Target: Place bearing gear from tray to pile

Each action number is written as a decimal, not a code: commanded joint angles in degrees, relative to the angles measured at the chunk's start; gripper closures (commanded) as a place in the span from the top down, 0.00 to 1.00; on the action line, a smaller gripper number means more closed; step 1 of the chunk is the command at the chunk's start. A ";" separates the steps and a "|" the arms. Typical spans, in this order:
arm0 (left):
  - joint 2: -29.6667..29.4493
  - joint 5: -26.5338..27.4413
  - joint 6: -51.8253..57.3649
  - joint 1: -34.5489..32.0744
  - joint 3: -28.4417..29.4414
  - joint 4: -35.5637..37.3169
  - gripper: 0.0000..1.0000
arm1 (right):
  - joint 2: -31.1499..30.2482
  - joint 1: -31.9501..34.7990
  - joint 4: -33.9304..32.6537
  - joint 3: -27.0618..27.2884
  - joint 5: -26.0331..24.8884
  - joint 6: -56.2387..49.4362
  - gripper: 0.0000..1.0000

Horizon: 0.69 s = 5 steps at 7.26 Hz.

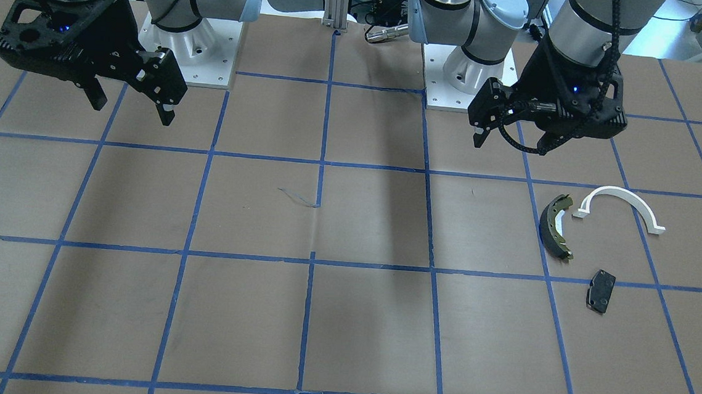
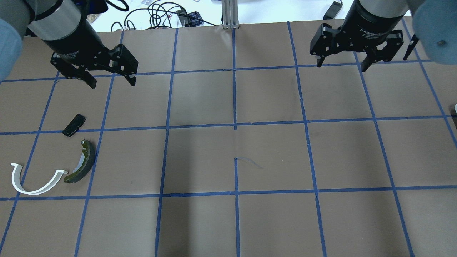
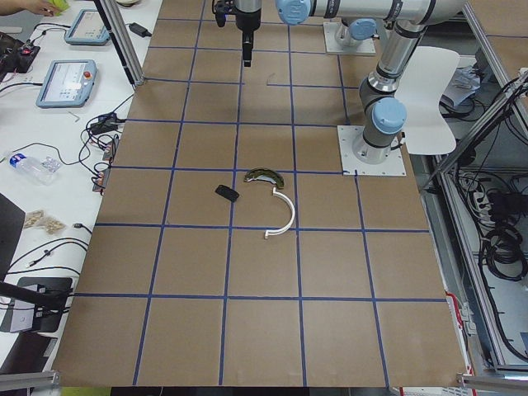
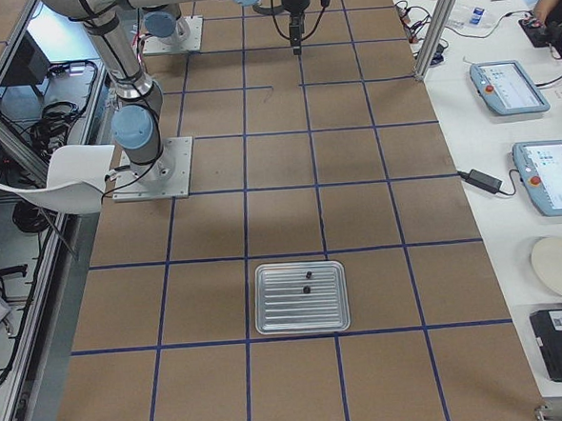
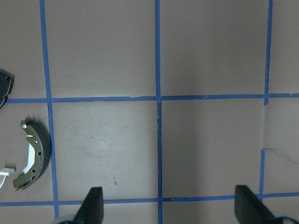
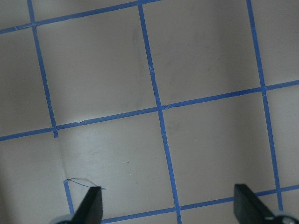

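Note:
The metal tray (image 4: 302, 309) shows only in the exterior right view, with two small dark parts (image 4: 306, 274) on it; I cannot tell which is the bearing gear. The pile lies on the robot's left side: an olive-and-black brake shoe (image 2: 81, 162) (image 1: 556, 225), a white arch (image 2: 35, 184) (image 1: 625, 202) and a flat black pad (image 2: 74, 125) (image 1: 600, 291). My left gripper (image 2: 112, 82) (image 1: 512, 140) hangs open and empty above the table, beyond the pad. My right gripper (image 2: 341, 66) (image 1: 133, 109) is open and empty on the other side.
Brown paper with a blue tape grid (image 2: 235, 126) covers the table. The white arm bases (image 1: 191, 50) stand at the robot's edge. A side bench with tablets (image 4: 507, 87) and cables runs along the far edge.

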 commanded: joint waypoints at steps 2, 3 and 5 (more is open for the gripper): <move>1.45 0.00 -0.46 -0.04 -1.66 0.75 1.00 | 0.05 0.00 0.00 0.09 -0.08 0.00 1.00; 2.07 0.35 -0.37 -0.04 -2.98 0.85 1.00 | -0.12 0.00 0.09 0.10 -0.08 -0.09 1.00; 2.34 0.44 -0.54 0.04 -3.69 1.72 1.00 | 0.14 0.00 0.09 0.18 -0.16 -0.09 1.00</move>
